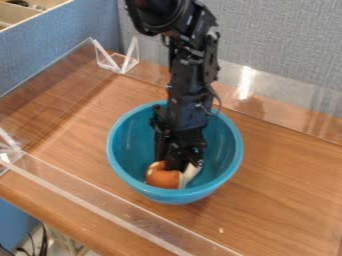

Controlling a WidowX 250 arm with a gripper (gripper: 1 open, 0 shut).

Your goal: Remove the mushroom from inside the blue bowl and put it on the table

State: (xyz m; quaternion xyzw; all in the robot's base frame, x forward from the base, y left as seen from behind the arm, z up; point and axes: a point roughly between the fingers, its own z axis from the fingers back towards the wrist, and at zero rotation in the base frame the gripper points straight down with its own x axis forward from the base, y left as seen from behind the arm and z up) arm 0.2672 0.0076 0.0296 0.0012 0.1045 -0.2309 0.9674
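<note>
Upper left of the frame: a blue fabric partition [60, 40] stands behind the work area, with a beige box edge visible at the very top left corner.

Left side: low clear acrylic walls [54, 70] edge the table [67, 125], a reddish-brown wood-grain top. One wall runs diagonally from the left edge up to the top centre; another runs along the near edge toward the bottom centre.

Centre: the blue bowl [123, 140] sits upright on the table, slightly below the middle of the frame, rim facing up. Glossy teal, deep, plain.

Inside the bowl, low and toward its near side, lies the mushroom [164, 177]. Orange-brown cap faces the lower left; a white part, apparently the stem, shows at its right. Long axis therefore reads roughly left-right in the picture, tipped rather than upright; the exact tilt is hard to read at this size.

The black arm comes down from the top centre of the frame, and its gripper [178, 168] points steeply down into the bowl. The fingers are drawn in narrow, standing directly at the mushroom, with the dark fingertips against its upper right. They appear closed onto it, though the contact line itself is partly hidden by the fingers. The mushroom is low in the bowl.

Right side: more clear wall and a grey panel [287, 45] behind.
</note>
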